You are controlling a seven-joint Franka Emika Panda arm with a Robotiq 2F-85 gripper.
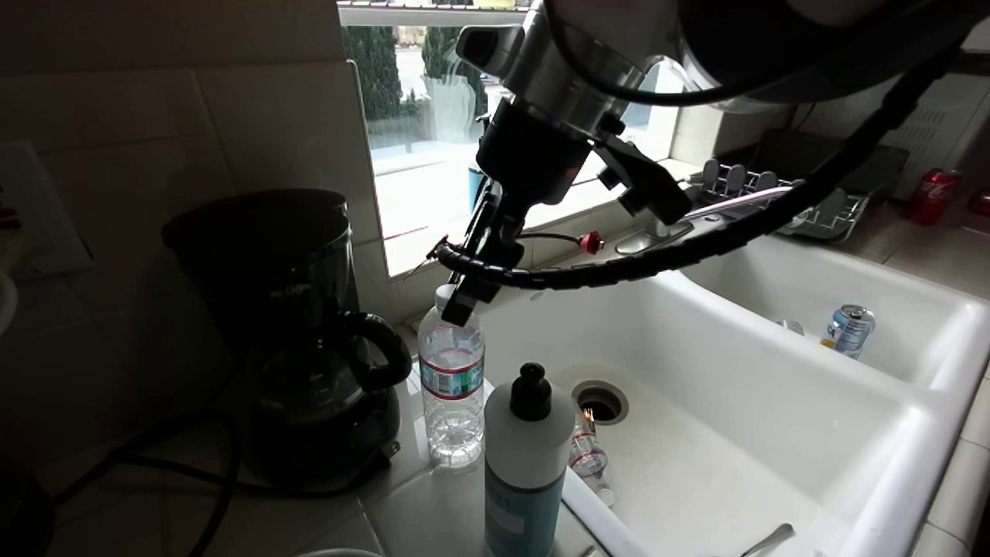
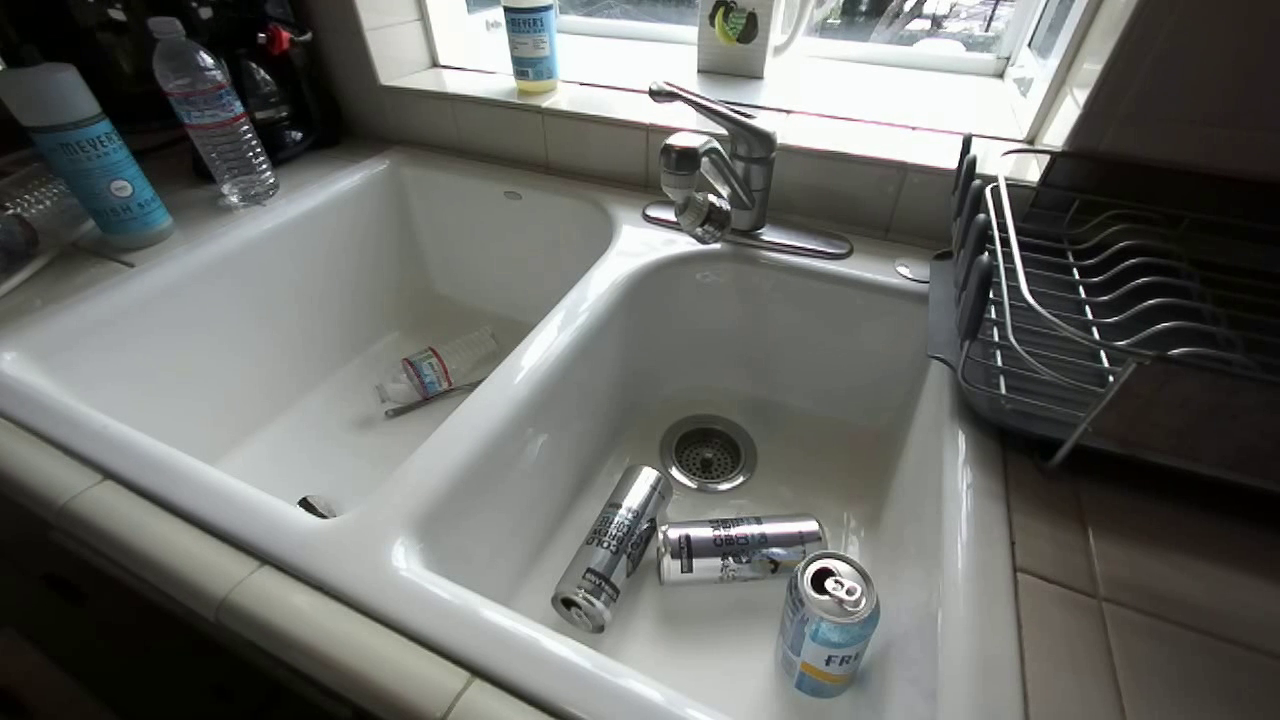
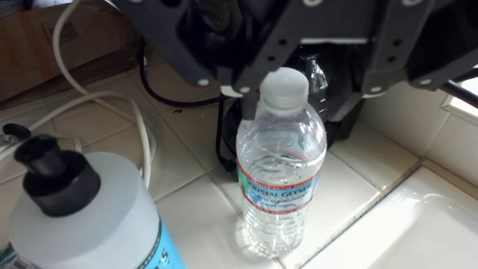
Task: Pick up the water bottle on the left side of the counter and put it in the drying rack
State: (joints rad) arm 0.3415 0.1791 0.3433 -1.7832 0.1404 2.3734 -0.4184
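The water bottle, clear ribbed plastic with a white cap and a red-edged blue label, stands upright on the pale tiled counter (image 3: pixel 201 224) beside the sink. It shows in both exterior views (image 1: pixel 452 383) (image 2: pixel 210 108) and in the wrist view (image 3: pixel 280 194). My gripper (image 3: pixel 297 106) is open at its top. In the wrist view the cap and neck show between the fingers, close to the left finger, with a gap on the right. In an exterior view a fingertip of the gripper (image 1: pixel 462 308) overlaps the bottle's neck. The drying rack (image 2: pixel 1020 405) (image 1: pixel 831 210) is across the sink.
A soap bottle (image 1: pixel 526 495) (image 3: pixel 86 213) stands close to the water bottle, and a black coffee maker (image 1: pixel 286 333) behind it. The double sink (image 2: pixel 350 540) holds cans, a crushed bottle (image 2: pixel 430 370) and a utensil. The faucet (image 2: pixel 755 170) rises behind the divider.
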